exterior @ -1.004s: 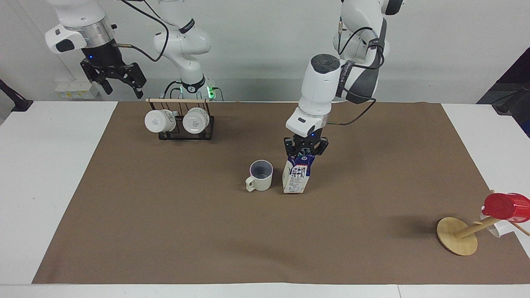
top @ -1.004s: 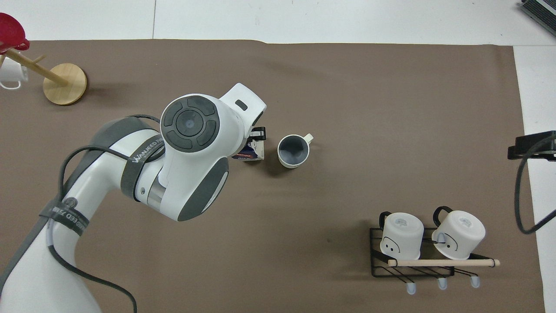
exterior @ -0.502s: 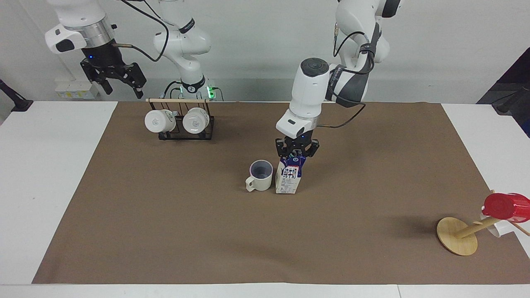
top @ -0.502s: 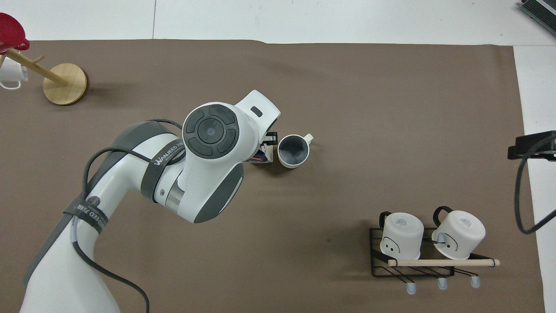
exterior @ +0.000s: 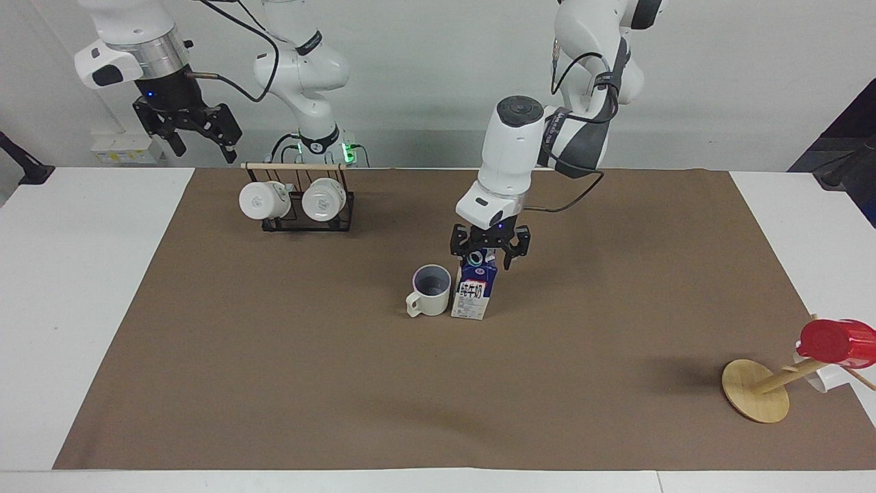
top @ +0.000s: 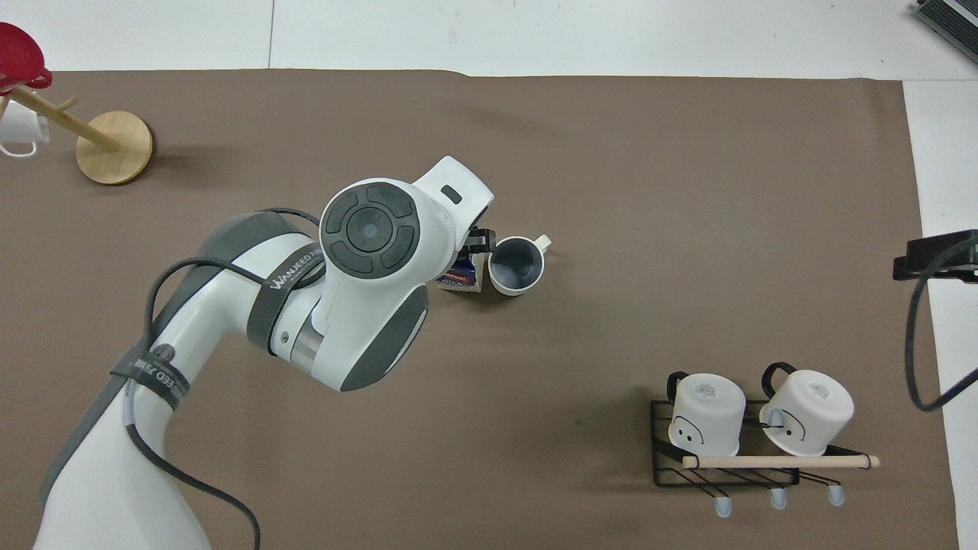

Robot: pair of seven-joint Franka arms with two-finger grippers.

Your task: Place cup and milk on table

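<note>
The dark blue and white gable-top milk carton (exterior: 474, 293) stands upright on the brown mat of the white table (exterior: 96, 287), just beside the cream-white ceramic mug (exterior: 430, 290). The left gripper (exterior: 489, 255) straddles its top, fingers spread and free of it; the right gripper (exterior: 195, 139) waits open above the table's edge. Withdraw the left gripper straight upward, since a sideways drift could tip the carton against the mug.

Left hand (exterior: 488, 257), open, over milk (exterior: 474, 292) standing just beside cup (exterior: 430, 290).

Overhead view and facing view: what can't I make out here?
- Overhead view: the left arm's white wrist covers most of the dark blue and white gable-top milk carton and the left gripper.
- Facing view: the small white mug on the wooden peg stand sits mostly hidden under the shiny red cup.
</note>
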